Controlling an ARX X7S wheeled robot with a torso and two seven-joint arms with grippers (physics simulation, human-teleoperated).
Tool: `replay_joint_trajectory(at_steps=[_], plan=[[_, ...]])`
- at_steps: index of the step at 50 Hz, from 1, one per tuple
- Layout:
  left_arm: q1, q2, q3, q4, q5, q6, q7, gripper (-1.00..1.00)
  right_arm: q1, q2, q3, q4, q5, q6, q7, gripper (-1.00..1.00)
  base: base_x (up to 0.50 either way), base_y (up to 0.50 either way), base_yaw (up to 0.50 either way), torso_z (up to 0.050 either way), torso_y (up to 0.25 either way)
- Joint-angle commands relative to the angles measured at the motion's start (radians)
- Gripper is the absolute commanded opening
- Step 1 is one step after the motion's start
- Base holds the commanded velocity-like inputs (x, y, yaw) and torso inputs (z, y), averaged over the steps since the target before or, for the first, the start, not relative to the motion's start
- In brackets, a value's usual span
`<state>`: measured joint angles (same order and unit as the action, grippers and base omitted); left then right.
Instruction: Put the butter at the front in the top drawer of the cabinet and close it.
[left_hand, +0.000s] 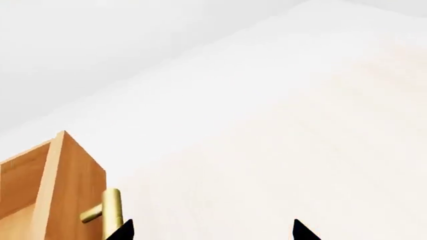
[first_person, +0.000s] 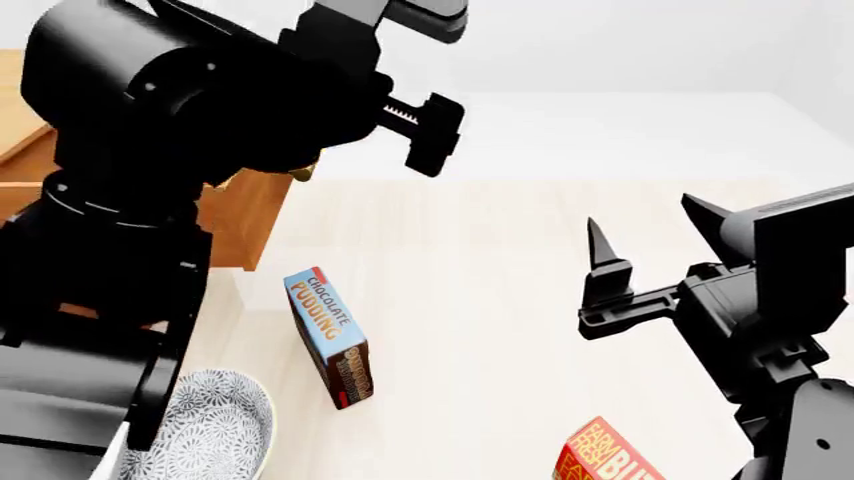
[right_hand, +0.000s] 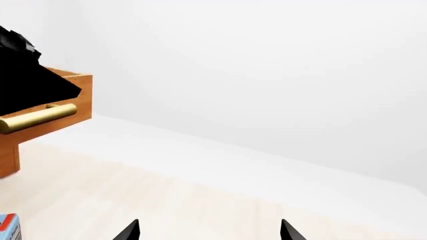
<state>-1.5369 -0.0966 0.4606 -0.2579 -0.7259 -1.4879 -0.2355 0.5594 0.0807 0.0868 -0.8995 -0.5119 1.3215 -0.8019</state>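
Note:
A red butter carton (first_person: 607, 458) with yellow lettering lies on the pale floor at the head view's lower edge, partly cut off. My right gripper (first_person: 647, 228) hangs open above and beyond it, with nothing between its fingertips (right_hand: 131, 231). The orange-brown cabinet (first_person: 16, 110) stands far left, mostly hidden by my left arm (first_person: 134, 150). Its top drawer (left_hand: 70, 175) is pulled out, and the brass handle (left_hand: 111, 210) shows close beside one finger of my left gripper (left_hand: 213, 231). That gripper is open and empty. The same drawer (right_hand: 67, 92) and handle (right_hand: 40, 117) appear in the right wrist view.
A blue chocolate pudding box (first_person: 331, 335) stands on edge on the floor in front of the drawer; its corner (right_hand: 8, 226) shows in the right wrist view. A grey patterned plate (first_person: 220, 430) lies near left. White walls bound the pale floor.

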Motion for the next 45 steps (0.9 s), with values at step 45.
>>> replay_joint_trajectory(at_steps=[45], plan=[[0.222, -0.137, 0.074, 0.090, -0.571, 0.046, -0.500, 1.00, -0.027, 0.000, 0.020, 0.006, 0.062, -0.021, 0.036, 1.00, 0.00, 0.00, 0.00, 0.000, 0.000]])
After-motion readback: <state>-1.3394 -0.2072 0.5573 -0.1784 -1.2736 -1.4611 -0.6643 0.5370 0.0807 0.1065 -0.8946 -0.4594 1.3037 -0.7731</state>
